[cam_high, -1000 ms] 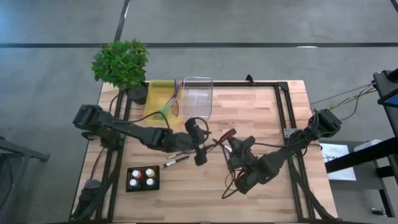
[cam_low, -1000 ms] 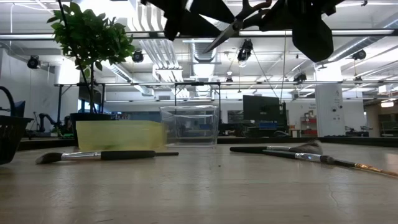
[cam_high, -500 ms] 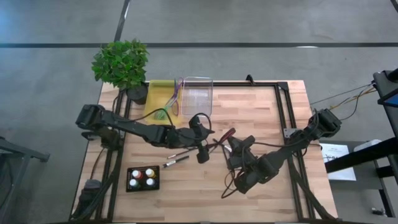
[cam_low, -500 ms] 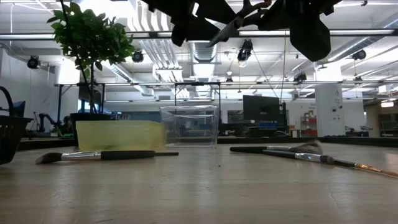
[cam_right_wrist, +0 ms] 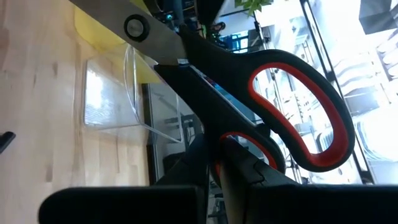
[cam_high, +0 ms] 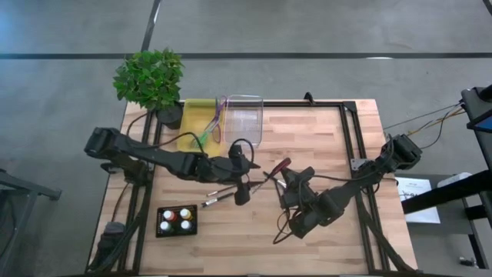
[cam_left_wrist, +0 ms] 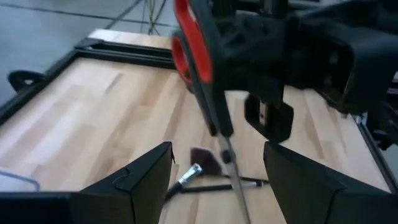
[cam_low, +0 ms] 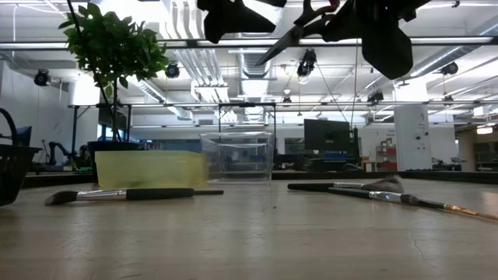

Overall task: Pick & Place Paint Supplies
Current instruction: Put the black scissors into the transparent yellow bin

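Hovering above the table (cam_high: 323,138), the left end effector (cam_high: 243,190) is held spread over two brushes (cam_high: 217,197), while beside it red-handled scissors (cam_high: 278,166) are pinched in the right end effector (cam_high: 286,183), paint bottles (cam_high: 175,221) lying near the left front corner.

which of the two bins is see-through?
The clear bin, farther from the plant; the yellow bin beside it is tinted.

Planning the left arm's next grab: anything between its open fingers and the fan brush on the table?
Yes. The scissors held by the right gripper hang between the left gripper and the fan brush, blades crossing it.
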`<state>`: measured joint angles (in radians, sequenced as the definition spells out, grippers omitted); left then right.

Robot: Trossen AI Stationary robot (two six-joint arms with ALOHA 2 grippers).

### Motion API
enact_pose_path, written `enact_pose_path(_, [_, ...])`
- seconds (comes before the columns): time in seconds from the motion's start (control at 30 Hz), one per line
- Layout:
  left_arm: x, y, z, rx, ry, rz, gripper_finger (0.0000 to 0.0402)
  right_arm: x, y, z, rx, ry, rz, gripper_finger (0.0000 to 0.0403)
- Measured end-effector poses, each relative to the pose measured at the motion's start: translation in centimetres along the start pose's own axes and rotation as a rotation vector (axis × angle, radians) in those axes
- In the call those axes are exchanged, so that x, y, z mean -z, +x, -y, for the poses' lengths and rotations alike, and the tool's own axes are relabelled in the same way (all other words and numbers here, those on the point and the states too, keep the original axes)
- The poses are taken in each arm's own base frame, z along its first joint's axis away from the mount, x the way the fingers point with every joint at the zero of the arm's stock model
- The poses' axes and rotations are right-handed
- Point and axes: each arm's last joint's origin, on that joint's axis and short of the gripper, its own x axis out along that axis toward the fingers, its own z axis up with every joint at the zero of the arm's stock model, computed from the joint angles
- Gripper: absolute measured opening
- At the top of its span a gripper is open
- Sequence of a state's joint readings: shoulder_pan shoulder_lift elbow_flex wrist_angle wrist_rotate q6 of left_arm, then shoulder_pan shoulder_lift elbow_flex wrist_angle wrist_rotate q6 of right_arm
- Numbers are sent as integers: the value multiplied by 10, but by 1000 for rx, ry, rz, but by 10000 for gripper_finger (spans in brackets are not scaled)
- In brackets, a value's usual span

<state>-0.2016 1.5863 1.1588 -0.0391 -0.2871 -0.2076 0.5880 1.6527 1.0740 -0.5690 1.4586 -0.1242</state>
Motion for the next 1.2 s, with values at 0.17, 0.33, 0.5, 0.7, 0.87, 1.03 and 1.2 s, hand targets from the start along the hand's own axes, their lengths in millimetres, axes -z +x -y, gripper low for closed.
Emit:
enact_pose_path(0.17, [9,10,4,0,4,-31,261,0,1,0,1,-2,-2,10])
enact_pose_path(0.33, [15,20,6,2,3,-31,261,-1,1,0,0,-2,-2,10])
enact_pose_path(0.5, [18,32,9,8,-2,10,262,-3,1,1,-3,3,2,10])
enact_pose_path(0.7, [18,39,1,-83,6,37,250,-5,1,1,-17,0,9,10])
enact_pose_path(0.87, [18,41,-3,-88,-9,34,139,-6,1,1,-16,-10,9,10])
enact_pose_path(1.03, [19,41,-5,-68,-21,22,25,-5,1,1,-15,-24,10,24])
enact_pose_path(1.2, [19,41,-4,-64,-17,22,25,-6,-1,1,-26,-13,19,83])
